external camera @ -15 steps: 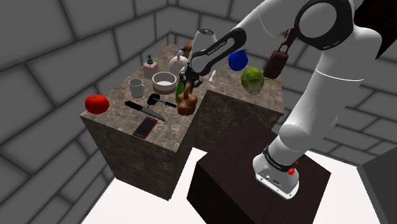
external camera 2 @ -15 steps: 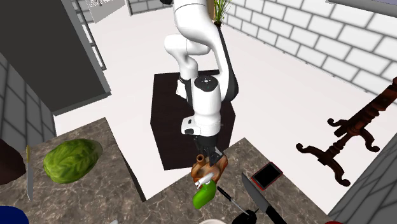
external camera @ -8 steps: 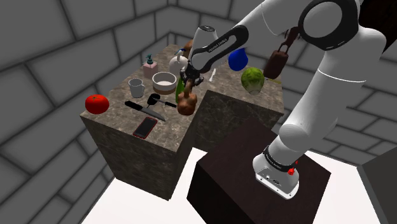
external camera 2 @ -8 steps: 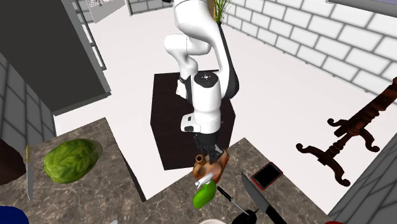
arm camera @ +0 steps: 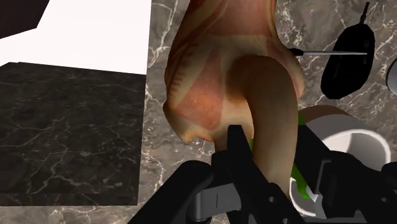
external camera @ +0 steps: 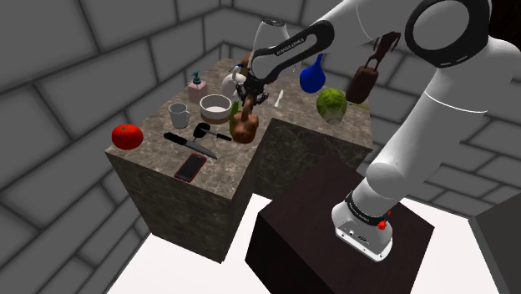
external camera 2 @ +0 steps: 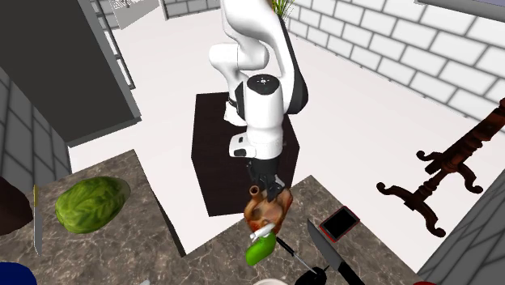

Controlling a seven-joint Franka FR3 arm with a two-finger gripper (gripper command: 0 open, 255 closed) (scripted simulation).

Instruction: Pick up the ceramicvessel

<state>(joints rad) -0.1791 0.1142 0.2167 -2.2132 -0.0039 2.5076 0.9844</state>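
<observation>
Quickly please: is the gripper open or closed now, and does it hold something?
Gripper: closed, holding the brown vessel.

Tool [external camera 2: 269, 193] tightly clamped, arm outstretched

Arm: white arm [external camera 2: 263, 113] reaches down from the dark stand [external camera 2: 210, 158] to the table's edge nearest the stand.
Tool: black tool [external camera 2: 271, 197] points down, its fingers clasped on the top of the brown vessel [external camera 2: 264, 217].
Vessel: hangs upright over that edge, just beside a green bottle [external camera 2: 257, 250].
Table: dark marbled table [external camera 2: 129, 243] with a notch facing the stand.
Other things: cabbage [external camera 2: 91, 204] across the notch; red-rimmed phone [external camera 2: 340, 222] and black-handled knife [external camera 2: 326, 249] near the side edge.
Floor: dark wooden coat rack [external camera 2: 453, 162] standing upright.
</observation>
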